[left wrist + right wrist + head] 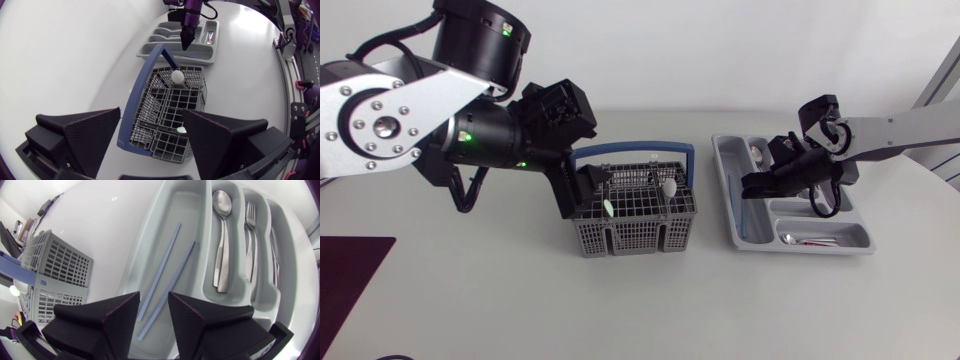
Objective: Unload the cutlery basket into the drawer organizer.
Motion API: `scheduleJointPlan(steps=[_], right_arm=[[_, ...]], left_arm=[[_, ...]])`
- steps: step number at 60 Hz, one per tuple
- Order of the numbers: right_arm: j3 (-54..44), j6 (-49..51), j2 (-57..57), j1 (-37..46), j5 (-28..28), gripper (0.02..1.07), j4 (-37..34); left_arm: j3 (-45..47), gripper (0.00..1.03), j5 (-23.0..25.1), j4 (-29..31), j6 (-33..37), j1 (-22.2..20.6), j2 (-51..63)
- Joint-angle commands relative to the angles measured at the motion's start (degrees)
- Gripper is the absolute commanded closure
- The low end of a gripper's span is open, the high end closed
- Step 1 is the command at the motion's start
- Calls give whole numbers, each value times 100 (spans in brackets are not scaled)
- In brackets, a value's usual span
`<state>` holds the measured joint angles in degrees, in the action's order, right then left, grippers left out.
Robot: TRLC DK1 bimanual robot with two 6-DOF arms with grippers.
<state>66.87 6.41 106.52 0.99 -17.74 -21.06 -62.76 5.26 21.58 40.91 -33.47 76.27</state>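
Note:
The grey wire cutlery basket [635,228] with a blue handle [635,150] stands mid-table. In it are a white spoon head [669,186] and a pale green-tipped piece [605,207]. My left gripper [588,192] hangs open at the basket's left side; in the left wrist view its wide-apart fingers [92,137] frame the basket [170,107]. The grey drawer organizer [725,150] lies to the right. My right gripper [153,300] is low over its long compartment, open, above two blue-grey chopsticks [167,265] that lie loose there.
The organizer's other compartments [235,287] hold a metal spoon [222,210], a fork [250,225] and more cutlery. A dark mat [350,280] lies at the table's front left. Bare white table surrounds the basket and organizer.

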Motion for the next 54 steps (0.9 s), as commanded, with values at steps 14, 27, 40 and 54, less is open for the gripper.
scheduleJointPlan(steps=[14,27,40,54], right_arm=[[-552,53,-1019,-521,526,46,-12],[-904,88,-1415,-592,543,46,5],[-1124,79,-1617,-600,526,46,58],[-1352,53,-1854,-706,534,46,93]], left_arm=[[89,7,63,162,-329,-10,-147],[-395,9,599,1120,-1990,166,28],[-465,9,714,1630,-3396,218,46],[-465,12,784,1682,-4258,315,230]])
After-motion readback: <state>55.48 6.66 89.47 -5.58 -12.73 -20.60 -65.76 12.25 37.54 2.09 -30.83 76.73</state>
